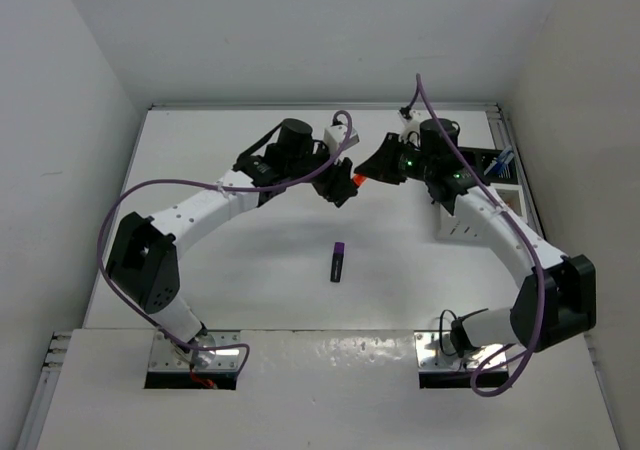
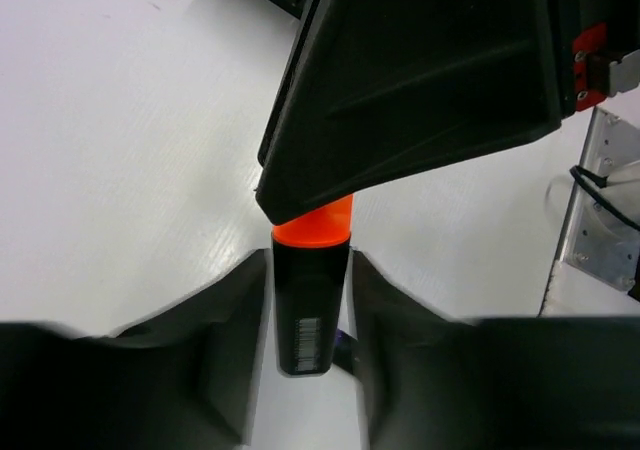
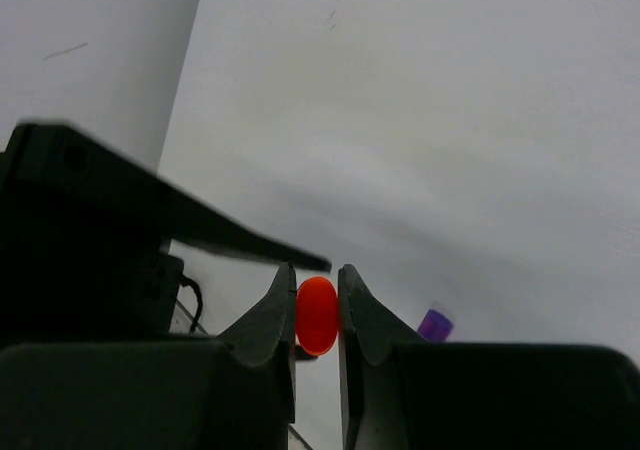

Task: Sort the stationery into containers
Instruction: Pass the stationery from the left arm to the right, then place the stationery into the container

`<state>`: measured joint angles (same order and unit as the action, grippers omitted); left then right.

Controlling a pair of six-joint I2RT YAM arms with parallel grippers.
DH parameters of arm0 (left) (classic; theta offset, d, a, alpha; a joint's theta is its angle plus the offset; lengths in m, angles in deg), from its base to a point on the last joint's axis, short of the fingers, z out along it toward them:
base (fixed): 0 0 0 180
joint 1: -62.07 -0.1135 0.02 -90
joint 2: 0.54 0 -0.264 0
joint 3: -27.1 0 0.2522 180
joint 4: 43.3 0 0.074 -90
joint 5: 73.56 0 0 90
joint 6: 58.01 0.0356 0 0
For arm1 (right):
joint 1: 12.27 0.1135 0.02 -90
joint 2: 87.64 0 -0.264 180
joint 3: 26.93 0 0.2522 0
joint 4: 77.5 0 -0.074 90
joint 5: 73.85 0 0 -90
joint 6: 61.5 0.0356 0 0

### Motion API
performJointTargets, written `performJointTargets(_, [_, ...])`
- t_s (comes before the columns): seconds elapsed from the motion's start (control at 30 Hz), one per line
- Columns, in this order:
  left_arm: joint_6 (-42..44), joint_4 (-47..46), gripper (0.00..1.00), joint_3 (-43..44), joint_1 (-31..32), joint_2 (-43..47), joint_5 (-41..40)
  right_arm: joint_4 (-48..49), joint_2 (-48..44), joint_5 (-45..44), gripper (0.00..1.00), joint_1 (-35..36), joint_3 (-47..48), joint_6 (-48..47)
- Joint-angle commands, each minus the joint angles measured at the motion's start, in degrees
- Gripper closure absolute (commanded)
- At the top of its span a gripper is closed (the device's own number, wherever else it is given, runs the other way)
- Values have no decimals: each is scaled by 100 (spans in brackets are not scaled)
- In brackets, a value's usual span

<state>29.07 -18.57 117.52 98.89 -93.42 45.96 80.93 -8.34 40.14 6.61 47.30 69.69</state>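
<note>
- The orange-tipped highlighter (image 2: 308, 315) is hanging in mid-air, its orange end pointing toward the right gripper (image 3: 318, 305), which is pinching it.
- The left gripper (image 2: 308, 280) is opening around the black body.
- I am seeing a barcode print (image 2: 306, 342), unreadable.

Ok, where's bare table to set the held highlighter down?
Bare: the near strip in front of the purple highlighter, and the far strip beyond the held orange-tipped highlighter. Crowded: the right edge, where the white box and black organiser sit under the right arm.

You have no legible text: only a blurred barcode on the highlighter (image 2: 309, 315) held in your right gripper.
</note>
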Motion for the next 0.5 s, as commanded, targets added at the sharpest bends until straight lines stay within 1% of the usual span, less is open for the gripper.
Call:
performJointTargets(0.0, [37,-262,42,227,80,235,-59,-106,-362,53,100,-312,62,-365])
performJointTargets(0.03, [37,-226,33,183,80,288,-112,-159,-433,53,100,-471,62,-418])
performJointTargets(0.07, [80,-209,20,148,45,332,-148,-272,-503,114,100,-629,88,-549])
performJointTargets(0.1, [116,-191,5,104,10,419,-200,-360,-617,141,100,-1005,123,-646])
performJointTargets(0.13, [151,-165,0,25,-16,455,-209,-483,-679,167,100,-1217,184,-760])
performJointTargets(0.2, [265,-33,0,-46,-96,516,-288,-825,-785,220,100,-1674,360,-1172])
performJointTargets(0.23, [265,20,0,-142,-105,604,-454,-992,-890,264,100,-2181,526,-1375])
performJointTargets(0.27, [265,64,0,-178,-96,631,-586,-1316,-943,212,100,-2360,623,-1586])
performJointTargets(0.3, [474,125,0,-204,-113,683,-718,-1397,-996,168,100,-2562,685,-2014])
performJointTargets(0.33, [494,178,0,-300,-96,692,-798,-1468,-1083,159,100,-2938,773,-2227])
performJointTargets(0.37, [450,196,0,-345,-70,710,-912,-1625,-1119,141,100,-3099,808,-2595])
performJointTargets(0.4, [424,222,0,-389,-52,719,-1052,-1670,-1137,141,100,-3405,835,-2755])
performJointTargets(0.47, [388,213,0,-546,1,710,-1053,-1837,-1128,159,100,-3662,861,-3176])
